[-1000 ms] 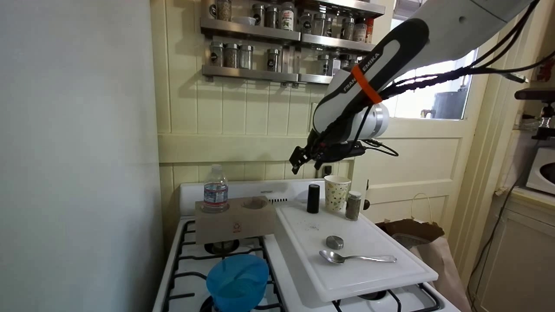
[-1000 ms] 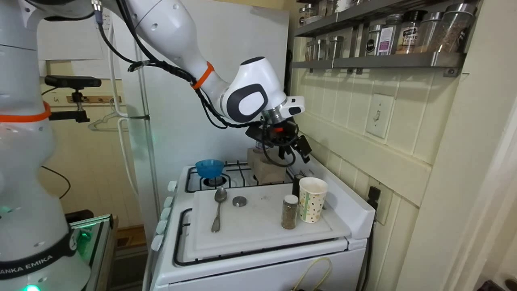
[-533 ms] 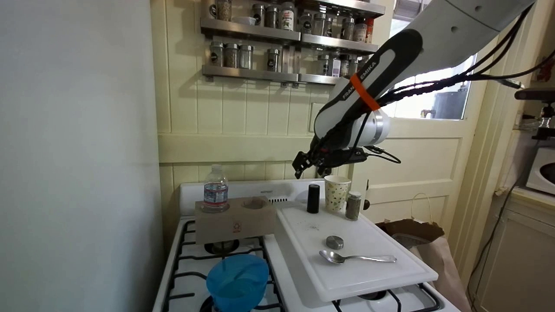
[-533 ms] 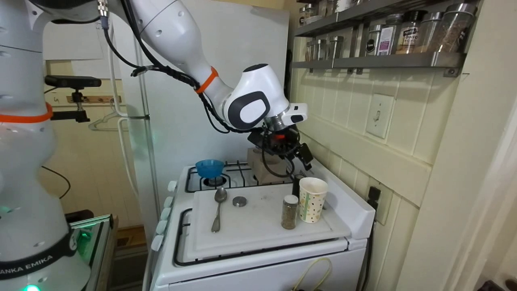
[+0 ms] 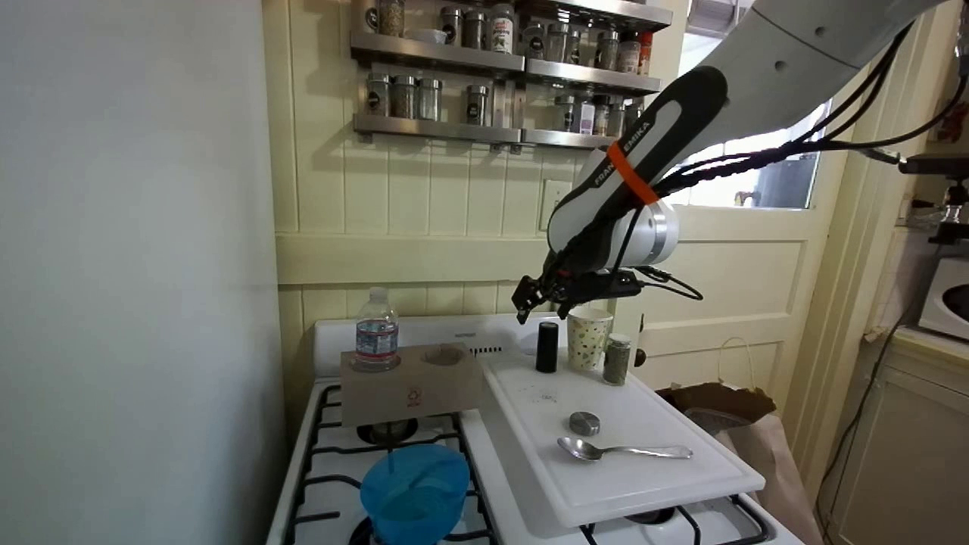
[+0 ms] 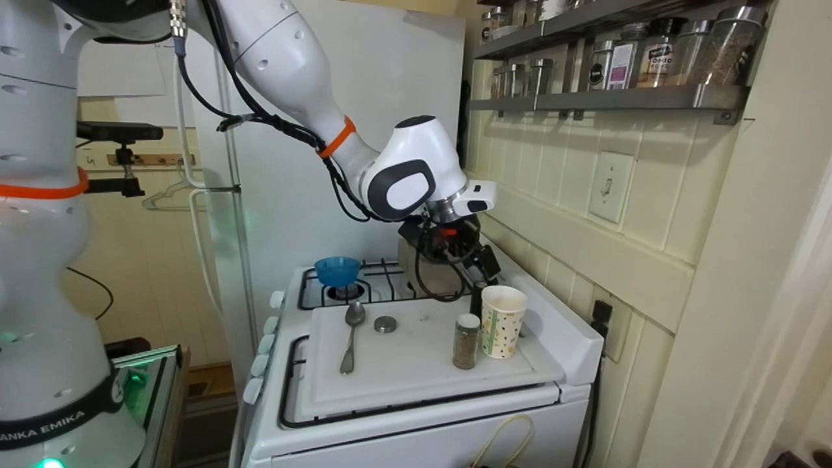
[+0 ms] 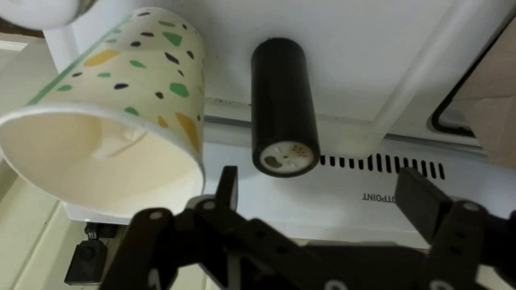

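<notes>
Hand (image 7: 320, 193) spread near black cylinder (image 7: 282, 96); gap separates cup (image 7: 151, 72).

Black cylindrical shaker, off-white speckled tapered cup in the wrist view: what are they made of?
Black cylindrical shaker: probably plastic, low sheen; smooth dark wall, pale, seemingly perforated top disc. Painted metal is possible.
Off-white speckled tapered cup: likely paper, fairly matte; thick, apparently rolled rim, printed pattern.

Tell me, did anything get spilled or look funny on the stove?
Yes, maybe: dark specks lie scattered on the white board, near the black container. They look odd on plain white, like a little spill, but they're too small to name. The cup and jar stand upright.
</notes>
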{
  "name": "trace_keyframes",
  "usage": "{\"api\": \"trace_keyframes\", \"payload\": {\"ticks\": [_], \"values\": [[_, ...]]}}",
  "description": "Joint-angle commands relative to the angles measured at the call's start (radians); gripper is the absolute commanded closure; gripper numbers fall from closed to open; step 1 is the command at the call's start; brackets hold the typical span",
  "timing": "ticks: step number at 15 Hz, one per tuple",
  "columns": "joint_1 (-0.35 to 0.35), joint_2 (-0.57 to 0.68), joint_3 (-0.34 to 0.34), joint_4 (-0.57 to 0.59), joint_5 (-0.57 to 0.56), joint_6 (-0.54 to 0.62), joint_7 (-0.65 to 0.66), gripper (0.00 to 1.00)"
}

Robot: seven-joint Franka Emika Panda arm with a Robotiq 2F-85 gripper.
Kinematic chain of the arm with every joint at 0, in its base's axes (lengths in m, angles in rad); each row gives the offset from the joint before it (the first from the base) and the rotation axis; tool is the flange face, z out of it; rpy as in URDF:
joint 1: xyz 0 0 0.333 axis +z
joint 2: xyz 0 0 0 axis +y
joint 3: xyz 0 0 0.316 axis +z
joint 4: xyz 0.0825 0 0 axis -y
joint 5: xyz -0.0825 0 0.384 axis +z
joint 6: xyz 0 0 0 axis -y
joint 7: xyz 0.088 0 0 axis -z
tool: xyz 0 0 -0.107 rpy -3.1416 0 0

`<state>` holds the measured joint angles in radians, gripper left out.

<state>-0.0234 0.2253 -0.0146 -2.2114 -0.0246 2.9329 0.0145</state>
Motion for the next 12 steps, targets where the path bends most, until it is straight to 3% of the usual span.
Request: {"api": "trace_keyframes", "payload": {"ticks": [1,12], "values": [[0.0,0.01,0.002,0.001,0.028,-0.021,0.013,0.0],[0.002,0.018,-0.005,0.0,0.03,-0.039,0.032,0.0]]}}
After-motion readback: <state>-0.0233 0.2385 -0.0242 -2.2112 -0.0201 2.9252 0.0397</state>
